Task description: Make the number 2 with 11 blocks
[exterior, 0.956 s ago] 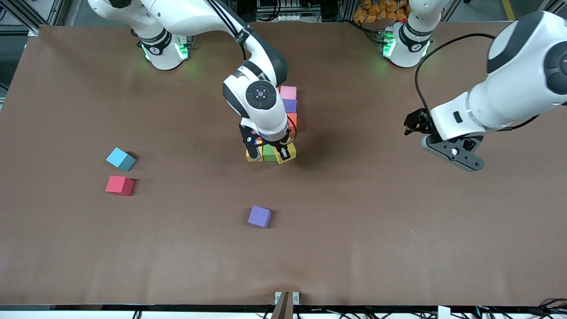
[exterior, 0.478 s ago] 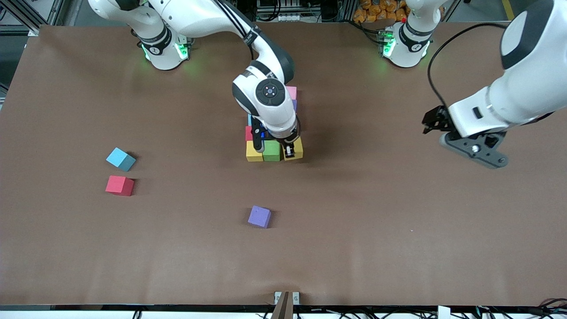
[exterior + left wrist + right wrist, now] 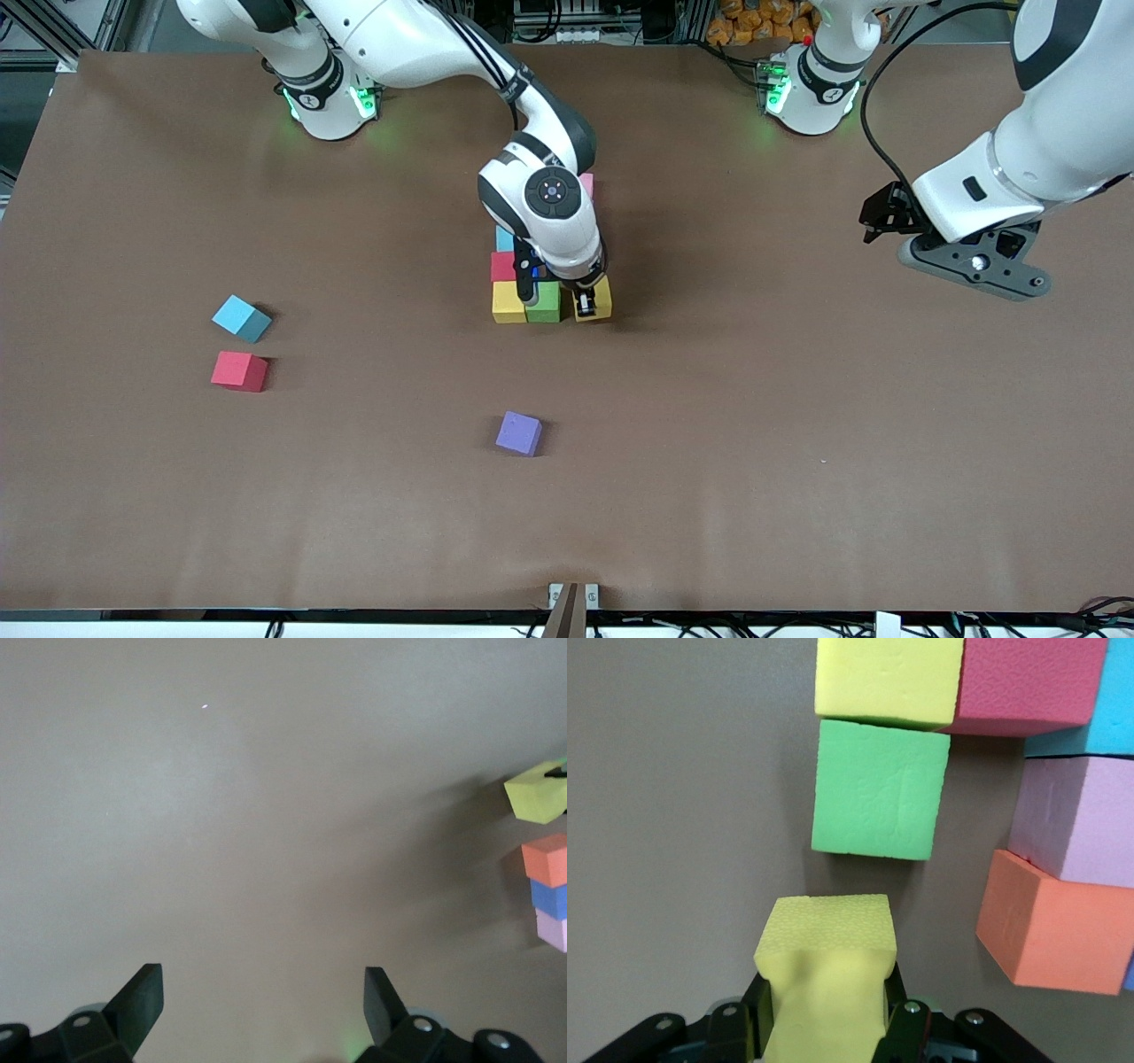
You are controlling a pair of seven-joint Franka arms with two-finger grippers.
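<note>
Right gripper (image 3: 586,305) clenching small matte yellow foam cube (image 3: 594,299), having swung it from skewed over row to squared at row's end, 3 o'clock of green foam cube (image 3: 543,302); narrow gap remaining in right wrist view.

Nearest row of blocky cube digit 2 (image 3: 542,266) closing: yellow end cube (image 3: 508,302), green, carried yellow.

Loose light blue (image 3: 241,318), red (image 3: 239,370), purple (image 3: 519,433) cubes lying at 6–9 o'clock, well apart.

Left gripper (image 3: 261,1005) released, empty, drifting higher, waiting over bare brown table (image 3: 797,425).

High front camera; two close, perhaps downward-facing, wrist views
</note>
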